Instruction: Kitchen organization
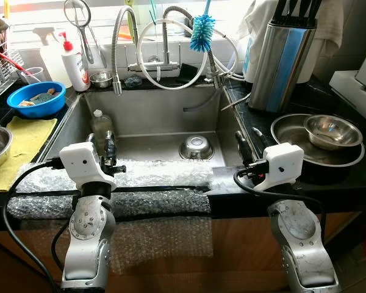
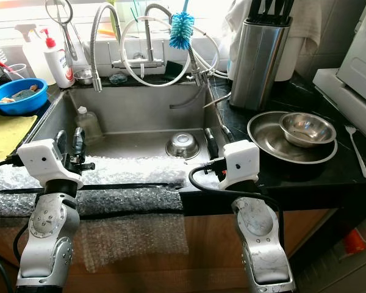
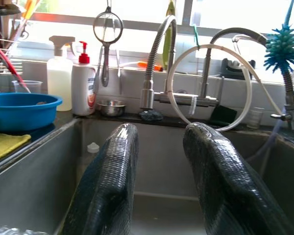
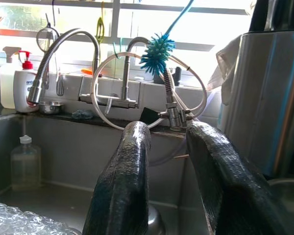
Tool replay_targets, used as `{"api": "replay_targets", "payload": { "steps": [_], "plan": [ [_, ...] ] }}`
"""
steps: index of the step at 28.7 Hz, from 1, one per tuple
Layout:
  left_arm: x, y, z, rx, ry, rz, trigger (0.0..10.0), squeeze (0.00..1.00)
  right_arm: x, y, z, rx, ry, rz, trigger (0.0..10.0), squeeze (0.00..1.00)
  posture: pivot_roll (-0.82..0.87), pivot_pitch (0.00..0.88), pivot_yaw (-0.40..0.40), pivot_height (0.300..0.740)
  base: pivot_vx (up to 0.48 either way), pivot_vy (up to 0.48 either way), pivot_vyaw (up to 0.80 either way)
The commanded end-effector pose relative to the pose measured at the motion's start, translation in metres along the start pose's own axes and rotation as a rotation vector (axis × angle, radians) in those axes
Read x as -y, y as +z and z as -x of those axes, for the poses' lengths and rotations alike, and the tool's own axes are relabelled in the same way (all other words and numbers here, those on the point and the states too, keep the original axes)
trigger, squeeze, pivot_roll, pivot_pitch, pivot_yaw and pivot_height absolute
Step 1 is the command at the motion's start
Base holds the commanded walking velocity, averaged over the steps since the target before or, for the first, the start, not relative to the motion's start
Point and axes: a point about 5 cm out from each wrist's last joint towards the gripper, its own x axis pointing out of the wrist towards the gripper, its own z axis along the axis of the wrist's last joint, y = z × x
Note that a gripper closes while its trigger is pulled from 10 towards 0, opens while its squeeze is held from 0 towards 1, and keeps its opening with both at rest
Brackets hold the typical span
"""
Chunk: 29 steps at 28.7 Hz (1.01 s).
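Both arms reach over the front edge of the sink [image 1: 79, 116], which is padded with bubble wrap [image 1: 152, 174]. The left pincer [image 1: 104, 146] hangs at about 9 o'clock in the basin, its two black fingers [image 3: 110, 186] parted with nothing between them. The right pincer [image 1: 250, 145] sits at about 3 o'clock by the basin's right wall, also spread and empty.

Judging by what lies within reach, the likely things to tidy are the small steel bowl [image 1: 196, 147] lying upturned near the basin's right wall, and the clear plastic bottle [image 1: 101, 125] standing at about 10 o'clock against the left wall. The bowl looks light and rigid but smooth and probably wet, so it would slip; pinching its rim seems safer than squeezing the rounded dome. The bottle looks light and somewhat yielding; its neck below the cap, or mid-body, would take a grip

On the bench at 3 o'clock a steel bowl [image 1: 333, 130] rests inside a wide steel pan [image 1: 287, 131]
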Motion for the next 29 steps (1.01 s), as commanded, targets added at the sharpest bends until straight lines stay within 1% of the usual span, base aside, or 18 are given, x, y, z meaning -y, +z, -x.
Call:
{"api": "replay_targets", "payload": {
  "steps": [1,5,16,20,29],
  "plan": [
    [0.0010,0.0020,-0.0020,0.003,-0.010,-0.021,10.0,0.00,-0.0003,0.0000,-0.0012,-0.001,-0.002,-0.002,10.0,0.00,-0.13,0.000,0.055,0.740,0.000,0.000,0.00],
    [0.0017,0.0017,-0.0023,0.002,-0.011,-0.020,10.0,0.00,-0.0002,-0.0001,-0.0015,-0.001,-0.003,-0.004,10.0,0.00,-0.13,0.000,0.056,0.740,0.000,0.000,0.00],
    [0.0040,0.0008,-0.0033,0.002,-0.016,-0.013,10.0,0.00,-0.0005,0.0007,-0.0025,0.004,0.009,0.025,10.0,0.00,-0.13,0.000,0.053,0.740,0.249,0.000,0.00],
    [0.0054,0.0007,-0.0035,0.004,-0.020,-0.011,10.0,0.00,-0.0009,0.0008,-0.0033,0.010,0.003,0.005,10.0,0.00,-0.13,0.000,0.055,0.740,0.250,0.000,0.00],
    [0.0060,0.0014,-0.0049,0.008,-0.025,-0.012,10.0,0.00,-0.0037,0.0011,-0.0040,0.011,0.006,-0.001,10.0,0.00,-0.13,0.000,0.056,0.740,0.250,0.000,0.00]
  ]
}}
